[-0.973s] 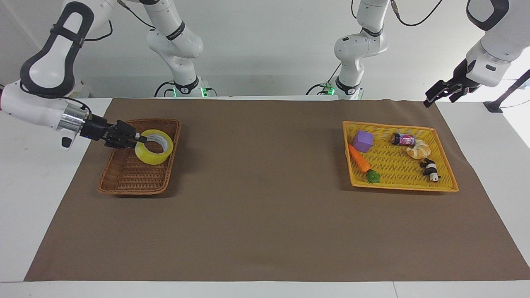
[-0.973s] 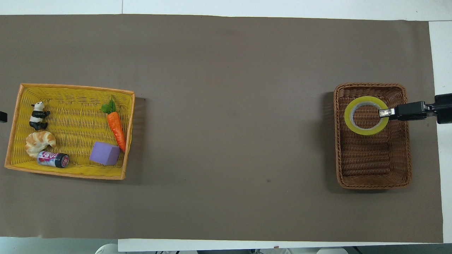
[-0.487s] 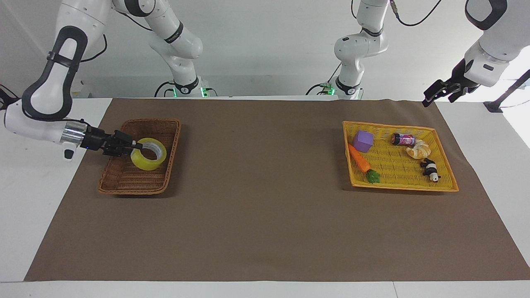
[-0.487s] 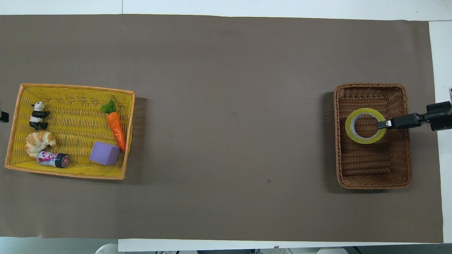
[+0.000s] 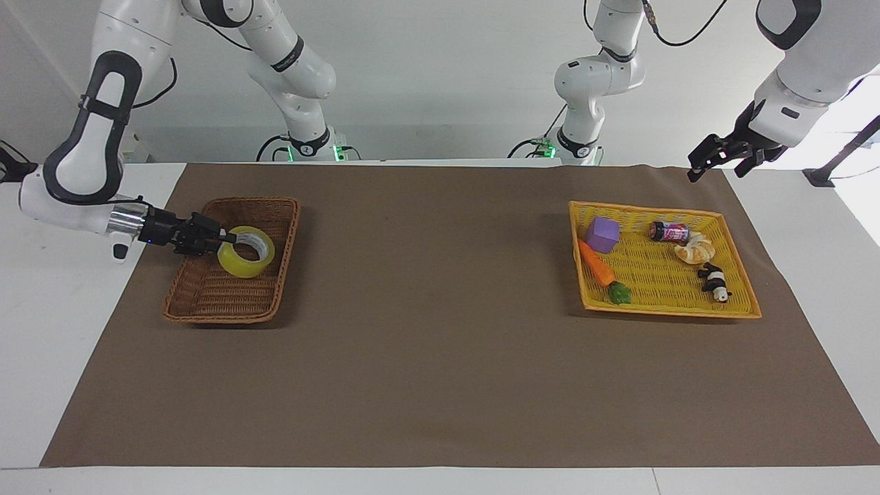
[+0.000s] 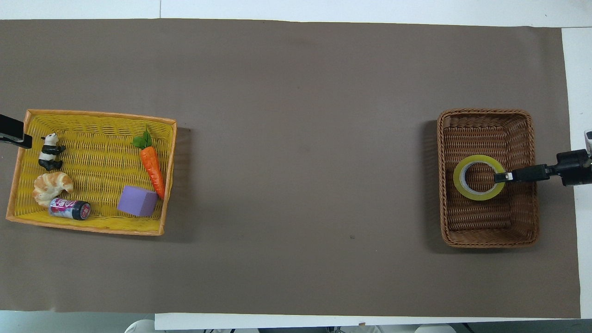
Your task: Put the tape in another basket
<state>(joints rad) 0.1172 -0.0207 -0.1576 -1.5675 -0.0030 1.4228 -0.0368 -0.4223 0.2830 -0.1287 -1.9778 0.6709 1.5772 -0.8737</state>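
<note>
The tape (image 5: 246, 251) (image 6: 479, 184), a yellow roll with a pale core, sits low inside the dark brown wicker basket (image 5: 220, 313) (image 6: 490, 240) at the right arm's end of the table. My right gripper (image 5: 230, 238) (image 6: 498, 176) reaches in over the basket's outer side and is shut on the roll's wall. Whether the roll rests on the basket's bottom I cannot tell. My left gripper (image 5: 715, 161) (image 6: 14, 132) hangs open and holds nothing, by the outer edge of the yellow basket.
The flat yellow basket (image 5: 670, 311) (image 6: 92, 227) at the left arm's end holds a purple cube (image 5: 602, 234), a carrot (image 5: 595, 262), a small can (image 5: 668, 232), a croissant (image 5: 694, 249) and a panda figure (image 5: 715, 282). Brown paper covers the table between the baskets.
The right gripper has lowered the tape into the brown basket and drawn it nearer to the robots. The left gripper has drifted a little toward the yellow basket.
</note>
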